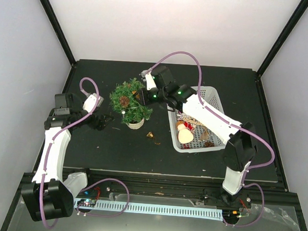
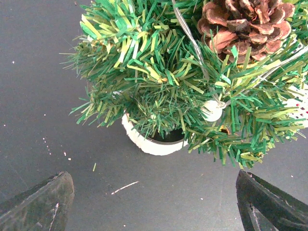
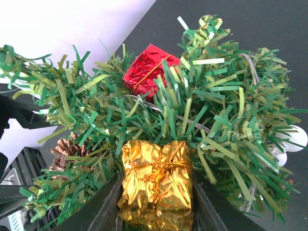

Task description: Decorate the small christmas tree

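The right pincer is clamped on a gold parcel, a crinkled foil cube tied with gold thread, its dark fingers pressed to either side and holding it against the near face of the small tree. Above the parcel a red foil parcel sits among flat, paper-like needles in two greens, a brown pine cone is tucked in at the left, and round white beads hang at the right on a thin silvery wire. The tree stands mid-table in a round white pot, bushy and wider than the pot. The left pincer is spread wide with nothing between its fingers, well above the black table just left of the tree and apart from it. Right of the tree lies a white plastic lattice basket, holding what may be a cream-and-red ornament, under the right arm. A small gold trinket lies loose in front of the pot.
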Controlling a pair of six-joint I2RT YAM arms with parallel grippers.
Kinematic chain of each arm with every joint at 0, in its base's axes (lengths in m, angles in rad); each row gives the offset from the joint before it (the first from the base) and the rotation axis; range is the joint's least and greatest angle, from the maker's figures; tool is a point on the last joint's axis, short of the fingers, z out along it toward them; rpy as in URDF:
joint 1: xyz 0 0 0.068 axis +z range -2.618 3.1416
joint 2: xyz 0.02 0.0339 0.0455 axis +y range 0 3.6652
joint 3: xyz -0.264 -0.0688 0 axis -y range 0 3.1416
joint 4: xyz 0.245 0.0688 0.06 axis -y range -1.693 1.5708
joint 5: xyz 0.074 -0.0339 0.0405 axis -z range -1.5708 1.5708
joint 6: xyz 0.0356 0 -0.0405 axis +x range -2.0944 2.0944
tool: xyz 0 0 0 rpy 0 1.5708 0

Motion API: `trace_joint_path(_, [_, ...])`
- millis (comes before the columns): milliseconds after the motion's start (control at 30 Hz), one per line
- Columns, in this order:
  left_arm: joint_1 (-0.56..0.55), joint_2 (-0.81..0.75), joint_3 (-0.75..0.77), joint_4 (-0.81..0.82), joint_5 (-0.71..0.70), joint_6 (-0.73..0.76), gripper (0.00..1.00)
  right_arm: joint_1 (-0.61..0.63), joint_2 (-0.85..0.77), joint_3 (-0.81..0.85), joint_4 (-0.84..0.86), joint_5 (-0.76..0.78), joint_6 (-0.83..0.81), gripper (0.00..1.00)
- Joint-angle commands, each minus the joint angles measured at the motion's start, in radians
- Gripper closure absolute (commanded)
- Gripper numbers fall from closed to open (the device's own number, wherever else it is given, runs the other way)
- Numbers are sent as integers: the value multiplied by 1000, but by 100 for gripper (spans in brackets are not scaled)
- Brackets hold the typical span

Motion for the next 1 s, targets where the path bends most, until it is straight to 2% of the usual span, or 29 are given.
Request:
trace_joint_path(0, [9,-7,0,3,24,9,8,5,-30,28,-34,12,-3,63])
trace_joint_path(533, [11,-10,1,2,23,8,8,6,-92,25,-45,56,-1,49])
trace_joint_path(767, [13,-11,-1,1,21,9,8,4,-121,21,-49,87,2,47])
trace_joint_path(867, [13,-12,0,0,22,9,8,4,-144,6,-41,97,5,49])
trace_joint_path(967, [12,-12,0,1,22,8,8,3,-164,-10,-33,98,10,63])
